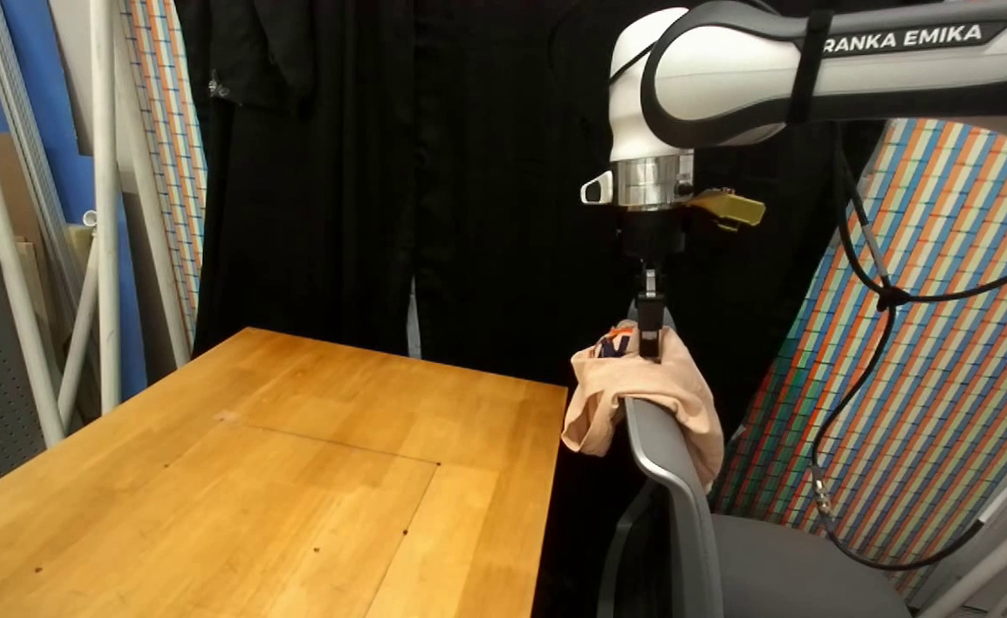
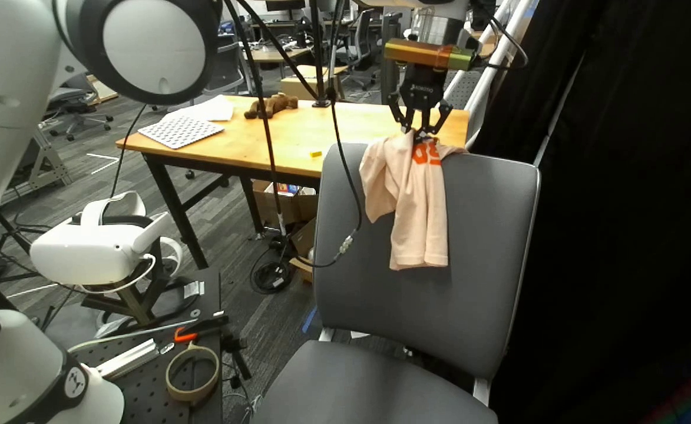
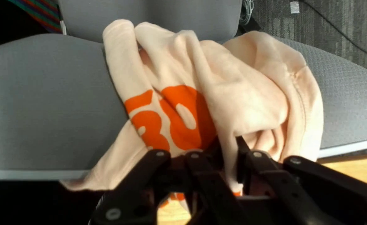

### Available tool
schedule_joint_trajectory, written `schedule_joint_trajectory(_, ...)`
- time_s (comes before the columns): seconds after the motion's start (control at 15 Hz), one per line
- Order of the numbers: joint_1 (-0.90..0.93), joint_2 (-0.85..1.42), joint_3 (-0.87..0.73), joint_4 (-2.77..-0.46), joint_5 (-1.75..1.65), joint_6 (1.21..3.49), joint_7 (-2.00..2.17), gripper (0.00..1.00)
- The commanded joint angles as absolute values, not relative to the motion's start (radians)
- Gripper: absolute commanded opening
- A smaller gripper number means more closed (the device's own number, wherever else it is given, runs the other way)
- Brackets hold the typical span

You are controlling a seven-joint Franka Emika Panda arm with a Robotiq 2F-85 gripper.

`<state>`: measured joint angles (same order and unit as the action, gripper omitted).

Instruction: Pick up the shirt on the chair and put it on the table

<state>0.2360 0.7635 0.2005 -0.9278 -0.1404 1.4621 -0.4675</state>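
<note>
Black two-finger gripper (image 3: 229, 157): nearest in the wrist view; we read its fingertips as clamped on a raised fold of the pale-peach cloth shirt (image 3: 249, 100), one tip to each side of the fold.
Shirt position: crumpled over the top edge of the grey upholstered chair back (image 2: 427, 294), hanging down both of its faces.
Shirt handling: we judge it light, limp and not fragile; we expect loose cloth to sag well below any pinch and swing when carried.
Hold point: we favour the thick bunched ridge beside the bold orange print (image 3: 188, 120), above the top edge, catching several layers; a single thin layer could slip out.
Chair back: directly under the shirt; its fabric-like cover may drag on the cloth, so we advise a straight lift until both hanging ends clear the edge.
Light-brown wooden table (image 1: 297, 481): near the chair back, apart from it in an exterior view; we take it as the set-down place, with the shirt not yet on it.
Small yellow block (image 2: 316, 154): on the table, near an edge.
</note>
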Motion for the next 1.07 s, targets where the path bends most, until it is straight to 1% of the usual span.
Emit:
schedule_joint_trajectory(0.0,0.315,0.692,0.210,-0.878,-0.218,1.452,-0.515,0.08)
schedule_joint_trajectory(0.13,0.357,0.650,0.229,-0.873,-0.245,1.458,-0.547,0.08)
schedule_joint_trajectory(0.4,0.446,0.592,0.285,-0.816,-0.249,1.402,-0.648,0.07)
schedule_joint_trajectory(0.73,0.515,0.675,0.311,-0.697,-0.199,1.416,-0.833,0.07)
schedule_joint_trajectory(0.8,0.505,0.717,0.327,-0.637,-0.202,1.398,-0.893,0.07)
schedule_joint_trajectory(1.0,0.509,0.813,0.335,-0.557,-0.197,1.395,-1.049,0.07)
